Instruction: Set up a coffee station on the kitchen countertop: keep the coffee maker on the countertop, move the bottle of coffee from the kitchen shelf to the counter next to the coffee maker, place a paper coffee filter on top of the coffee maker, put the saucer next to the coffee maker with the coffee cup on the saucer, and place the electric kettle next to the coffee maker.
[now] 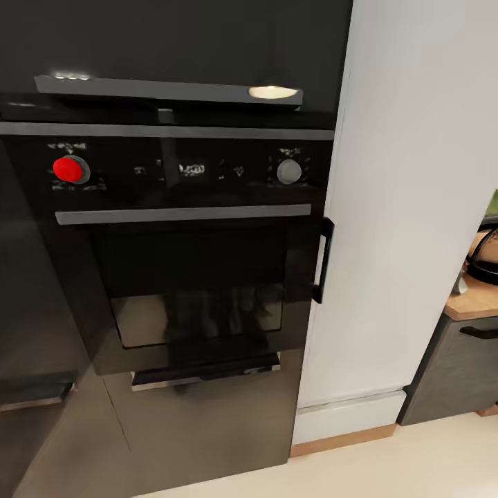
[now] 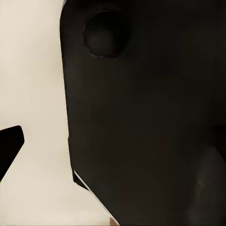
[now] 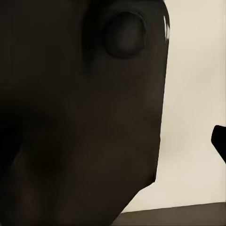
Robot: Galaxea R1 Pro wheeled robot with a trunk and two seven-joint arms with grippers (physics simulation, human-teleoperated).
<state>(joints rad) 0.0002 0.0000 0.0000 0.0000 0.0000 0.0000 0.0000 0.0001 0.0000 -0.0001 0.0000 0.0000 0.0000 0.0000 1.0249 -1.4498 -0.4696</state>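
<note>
Transit was what we judged this to be: our head camera faced a black built-in oven (image 1: 187, 263), while the rounded dark smoky-glass kettle (image 1: 484, 259) sat on the light wood-look bench (image 1: 474, 304) far to our right. That put the right arm nearer, though we could not tell whether either gripper was spread or pressed together.

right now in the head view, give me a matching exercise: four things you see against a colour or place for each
Things:
1. left oven knob
2. right oven knob
3. tall panel beside the oven
4. electric kettle

Colour or place:
A. white
B. at the far right edge, on the countertop
C. red
D. grey

Pairs: 1-C, 2-D, 3-A, 4-B
</note>
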